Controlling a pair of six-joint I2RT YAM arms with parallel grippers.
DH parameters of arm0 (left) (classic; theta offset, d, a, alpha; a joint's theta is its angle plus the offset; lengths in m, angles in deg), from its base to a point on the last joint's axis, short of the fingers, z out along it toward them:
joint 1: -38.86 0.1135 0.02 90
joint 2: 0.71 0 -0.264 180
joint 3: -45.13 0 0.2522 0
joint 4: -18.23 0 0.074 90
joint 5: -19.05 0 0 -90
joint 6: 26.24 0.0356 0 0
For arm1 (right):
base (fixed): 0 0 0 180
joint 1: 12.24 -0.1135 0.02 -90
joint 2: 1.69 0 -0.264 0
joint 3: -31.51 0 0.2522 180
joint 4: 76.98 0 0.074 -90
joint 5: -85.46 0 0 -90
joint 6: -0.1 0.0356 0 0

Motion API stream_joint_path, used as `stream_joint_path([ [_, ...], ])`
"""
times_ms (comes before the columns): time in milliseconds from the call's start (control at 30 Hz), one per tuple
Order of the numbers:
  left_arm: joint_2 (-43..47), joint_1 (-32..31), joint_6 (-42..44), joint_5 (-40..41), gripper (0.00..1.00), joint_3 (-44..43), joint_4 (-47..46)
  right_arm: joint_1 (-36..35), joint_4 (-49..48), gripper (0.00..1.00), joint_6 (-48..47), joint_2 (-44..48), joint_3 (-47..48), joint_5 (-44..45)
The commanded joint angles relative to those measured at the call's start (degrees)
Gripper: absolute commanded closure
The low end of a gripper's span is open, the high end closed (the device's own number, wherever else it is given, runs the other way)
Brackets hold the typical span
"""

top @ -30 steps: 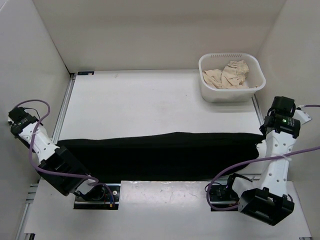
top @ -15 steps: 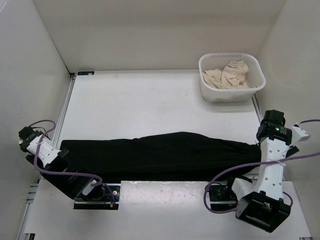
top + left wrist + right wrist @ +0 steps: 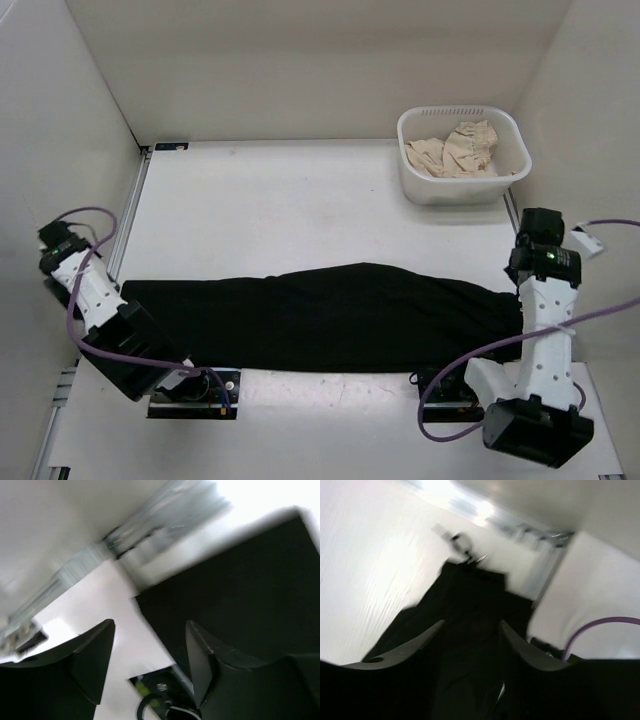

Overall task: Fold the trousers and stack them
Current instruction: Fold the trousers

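The black trousers (image 3: 320,315) lie as one long flat band across the near part of the table, from left arm to right arm. In the left wrist view my left gripper (image 3: 150,625) is open above the white table, and the trousers' end (image 3: 240,595) lies just right of it, partly under the right finger (image 3: 200,655). Nothing sits between its fingers. My right gripper (image 3: 471,623) is open over the other end of the trousers (image 3: 470,595), with the dark fabric spread below the gap. The views are blurred.
A white basket (image 3: 508,178) holding a beige cloth (image 3: 455,150) stands at the back right. White walls close in on the left, back and right. The arm bases and purple cables (image 3: 470,360) sit along the near edge.
Both grippers, shut a second ago, have opened. The trousers, stretched between them before, have sagged and now lie slack. Both wrists have shifted slightly.
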Motion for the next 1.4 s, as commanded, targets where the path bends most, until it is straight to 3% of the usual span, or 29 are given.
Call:
stream_joint_path([
  [0, -0.7, -9.2, 0.0, -3.4, 0.32, 2.2, 2.9, -5.8, -4.5, 0.52, -1.0, -5.6, -3.0, -14.8],
  [67, -2.5, -15.8, 0.0, -2.7, 0.34, 5.2, 2.2, -10.4, -4.5, 0.60, 2.6, -8.3, -7.9, -16.2],
  [200, -6.8, -22.9, 0.0, 1.7, 0.36, 12.3, -4.6, -17.5, -11.8, 0.69, 6.1, -15.2, -14.9, -20.5],
  [400, -18.6, -25.6, 0.0, 3.6, 0.44, 10.8, -9.8, -16.8, -20.0, 0.74, 6.2, -32.0, -13.6, -20.5],
  [633, -29.6, -26.8, 0.0, 2.4, 0.50, 2.2, -12.5, -15.6, -22.9, 0.74, 5.6, -48.0, -0.4, -16.1],
  [733, -32.0, -26.8, 0.0, -3.7, 0.50, -4.8, -12.5, -14.9, -22.9, 0.74, 5.1, -53.2, 8.2, -11.6],
  [867, -35.1, -29.3, 0.0, -3.0, 0.50, -10.3, -11.5, -13.5, -21.1, 0.74, 3.2, -58.7, 18.4, -12.5],
  [1000, -36.8, -29.8, 0.0, -3.5, 0.50, -11.4, -10.7, -13.5, -21.0, 0.73, 0.2, -60.8, 22.6, -15.6],
  [1100, -36.8, -29.8, 0.0, -4.1, 0.47, -10.7, -9.1, -13.5, -19.8, 0.64, -1.8, -58.0, 22.4, -18.4],
  [1233, -34.3, -29.8, 0.0, -4.7, 0.43, -6.9, -8.4, -13.5, -19.1, 0.28, -6.1, -47.9, 17.7, -21.2],
  [1267, -33.1, -29.8, 0.0, -4.7, 0.41, -6.3, -8.4, -13.0, -18.6, 0.14, -7.2, -45.3, 16.9, -21.2],
  [1367, -31.9, -29.8, 0.0, -5.2, 0.40, -5.6, -8.4, -11.5, -15.8, 0.01, -7.2, -34.8, 14.5, -19.9],
])
